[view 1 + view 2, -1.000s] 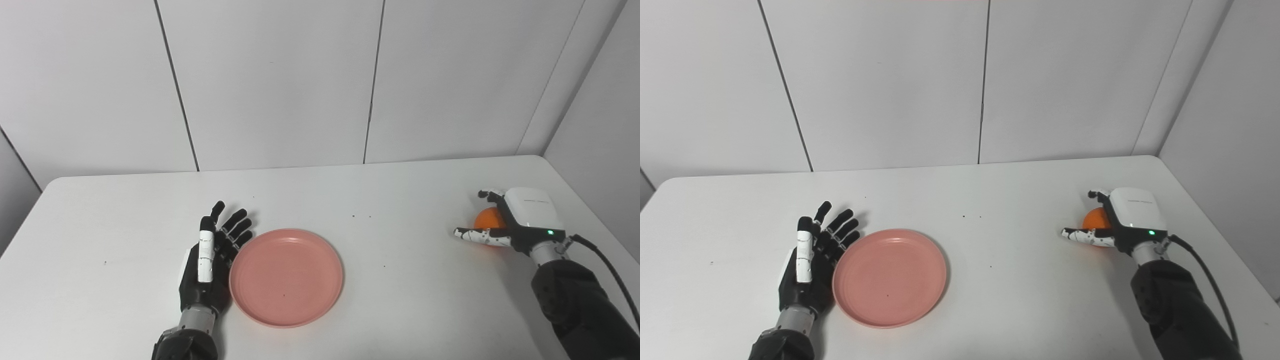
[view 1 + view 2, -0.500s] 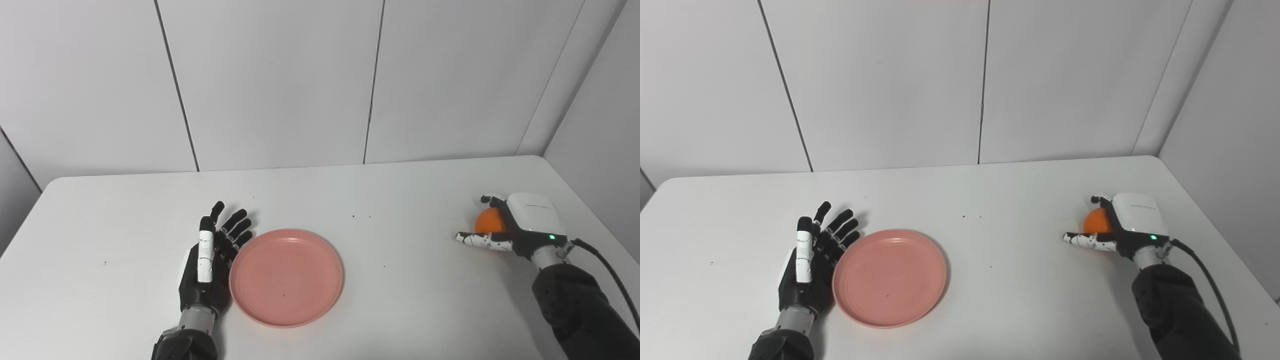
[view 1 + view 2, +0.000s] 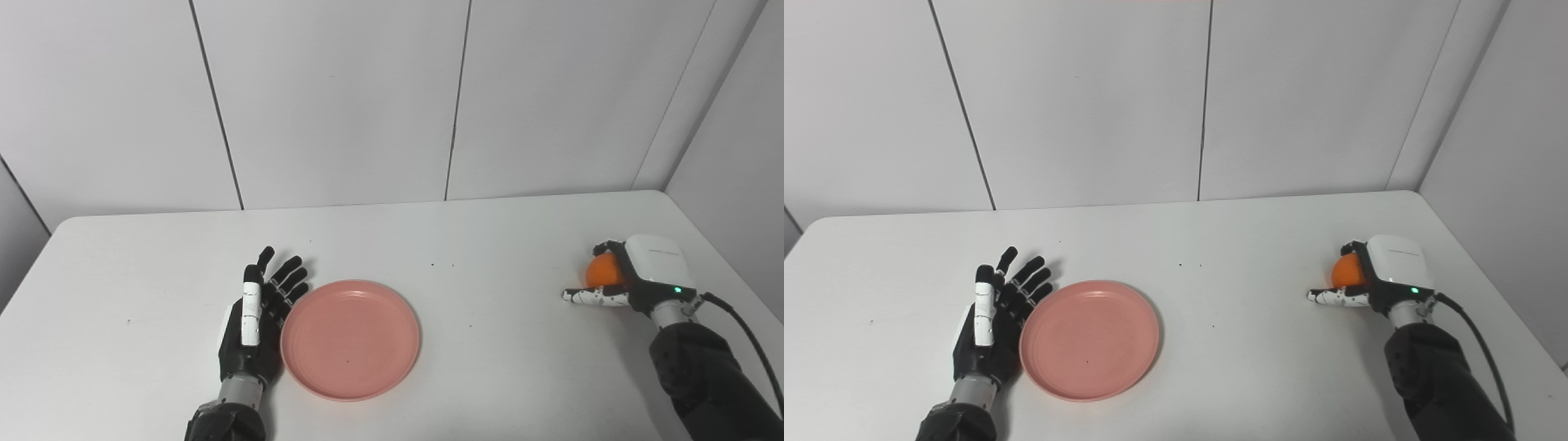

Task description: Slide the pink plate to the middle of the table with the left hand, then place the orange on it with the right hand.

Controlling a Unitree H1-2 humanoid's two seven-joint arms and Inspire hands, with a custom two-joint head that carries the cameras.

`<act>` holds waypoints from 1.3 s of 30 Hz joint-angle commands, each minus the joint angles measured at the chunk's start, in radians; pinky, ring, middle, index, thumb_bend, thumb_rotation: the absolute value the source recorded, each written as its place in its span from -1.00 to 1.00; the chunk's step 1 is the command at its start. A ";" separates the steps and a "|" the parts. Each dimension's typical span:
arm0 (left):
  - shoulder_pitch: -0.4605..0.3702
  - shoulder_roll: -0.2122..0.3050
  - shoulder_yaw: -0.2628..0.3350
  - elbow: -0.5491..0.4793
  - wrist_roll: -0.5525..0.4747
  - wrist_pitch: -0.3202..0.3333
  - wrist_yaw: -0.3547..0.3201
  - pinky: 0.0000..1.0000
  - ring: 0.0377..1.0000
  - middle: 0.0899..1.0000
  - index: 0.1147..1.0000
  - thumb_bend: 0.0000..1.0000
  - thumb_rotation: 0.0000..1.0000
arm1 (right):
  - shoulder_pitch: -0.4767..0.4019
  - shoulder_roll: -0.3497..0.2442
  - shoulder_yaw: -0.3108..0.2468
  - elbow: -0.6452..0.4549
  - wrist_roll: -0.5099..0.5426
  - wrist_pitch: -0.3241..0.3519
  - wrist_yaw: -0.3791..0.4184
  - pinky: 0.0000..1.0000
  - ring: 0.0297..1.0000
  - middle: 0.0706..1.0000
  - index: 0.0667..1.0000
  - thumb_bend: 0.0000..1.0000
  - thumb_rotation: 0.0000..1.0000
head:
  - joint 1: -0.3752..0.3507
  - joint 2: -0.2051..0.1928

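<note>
At frame right my right hand [image 3: 637, 275] had curled tighter round the orange [image 3: 601, 270], nearly ready to lift, while my left hand [image 3: 254, 324] lay spread and empty beside the plate [image 3: 350, 339].

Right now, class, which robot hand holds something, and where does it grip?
The right hand cups the round orange from its right side. The left hand holds nothing.

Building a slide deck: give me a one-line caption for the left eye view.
Left hand open beside the pink plate; right hand cupped around the orange.
</note>
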 commanded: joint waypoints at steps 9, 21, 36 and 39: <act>0.011 0.000 -0.001 0.004 0.006 0.037 0.008 0.67 0.65 0.60 0.87 0.80 0.62 | -0.033 -0.031 0.033 0.062 0.009 -0.002 -0.070 -0.70 -0.62 -0.53 -0.46 0.35 -0.06 | 0.003 0.004; 0.009 -0.002 -0.002 0.006 0.012 0.037 0.012 0.67 0.64 0.58 0.86 0.80 0.63 | -0.035 -0.040 0.048 0.068 0.056 -0.012 -0.086 -0.72 -0.65 -0.54 -0.40 0.11 -0.09 | 0.006 0.005; 0.007 -0.006 -0.006 0.009 0.014 0.032 0.010 0.66 0.64 0.59 0.86 0.79 0.63 | -0.034 -0.052 0.047 -0.120 0.036 0.045 -0.006 -0.79 -0.72 -0.65 -0.50 0.07 -0.19 | 0.012 0.006; 0.008 -0.006 -0.009 0.008 0.015 0.031 0.009 0.67 0.65 0.60 0.87 0.78 0.64 | -0.043 -0.055 0.044 -0.144 0.028 0.038 0.010 -0.80 -0.74 -0.66 -0.51 0.07 -0.24 | 0.013 0.006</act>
